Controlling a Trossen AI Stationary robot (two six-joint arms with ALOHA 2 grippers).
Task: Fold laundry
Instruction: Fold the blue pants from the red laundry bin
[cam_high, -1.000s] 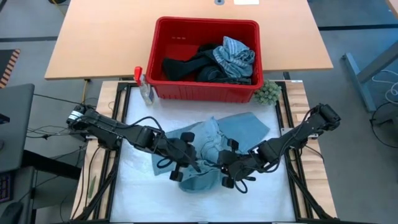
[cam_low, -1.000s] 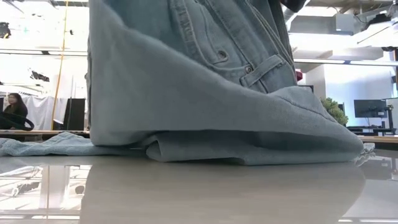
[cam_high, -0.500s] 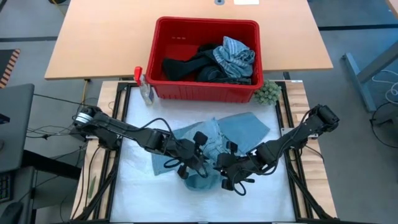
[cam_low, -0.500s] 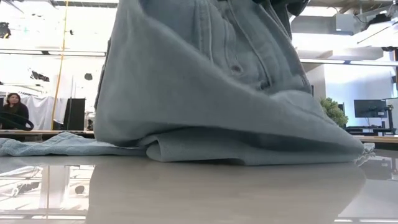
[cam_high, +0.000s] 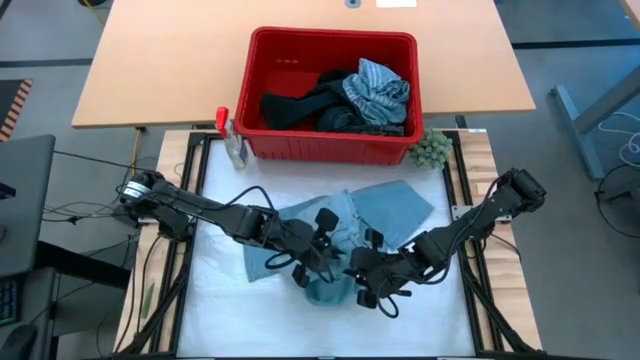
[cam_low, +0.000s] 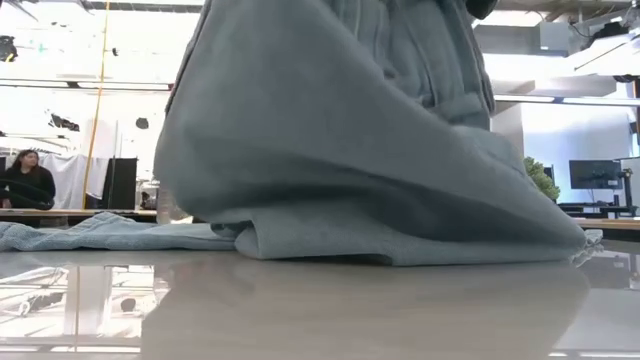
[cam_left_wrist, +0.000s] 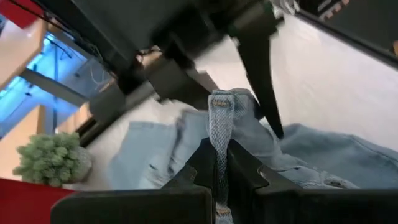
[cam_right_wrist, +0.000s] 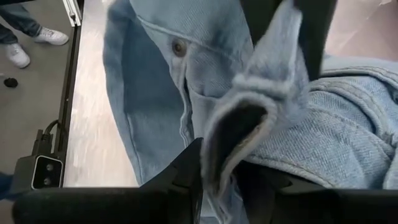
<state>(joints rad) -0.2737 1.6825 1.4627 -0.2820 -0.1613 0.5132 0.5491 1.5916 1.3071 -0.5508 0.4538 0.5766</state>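
A pair of light blue jeans (cam_high: 388, 212) lies on the white table cover, with one end bunched up and raised in the middle between my two grippers. My left gripper (cam_high: 320, 262) and my right gripper (cam_high: 364, 274) stand close together there, each shut on the denim. In the low view the raised denim (cam_low: 340, 120) hangs like a curtain, and its lower folds (cam_low: 400, 240) rest on the table. More laundry, striped grey-blue (cam_high: 376, 88) and black (cam_high: 300, 106), lies in the red basket. My left gripper pinches a narrow denim strip (cam_left_wrist: 219, 127), like a belt loop or a folded edge, between its two fingers. The strip stands up out of the fingers, and the jeans' far part lies on the table. My right gripper pinches a thick folded edge of the jeans (cam_right_wrist: 239, 121), several layers, between its two fingers. A riveted pocket (cam_right_wrist: 180, 48) lies beyond. The fingers slant down from the table's right side. The denim is raised there and the rest trails onto the table.
The red basket (cam_high: 330, 150) stands across the table's far edge, with a small spray bottle (cam_high: 232, 142) at its left corner and a green fuzzy ball (cam_high: 430, 150) at its right. A person (cam_low: 25, 182) sits far off in the room.
My left gripper has gone toward the table's right, closer to my right gripper, and has rolled about its own axis. The raised denim's left side has swung in with it, so the hanging cloth is bunched narrower. Its lower folds have stayed on the table.
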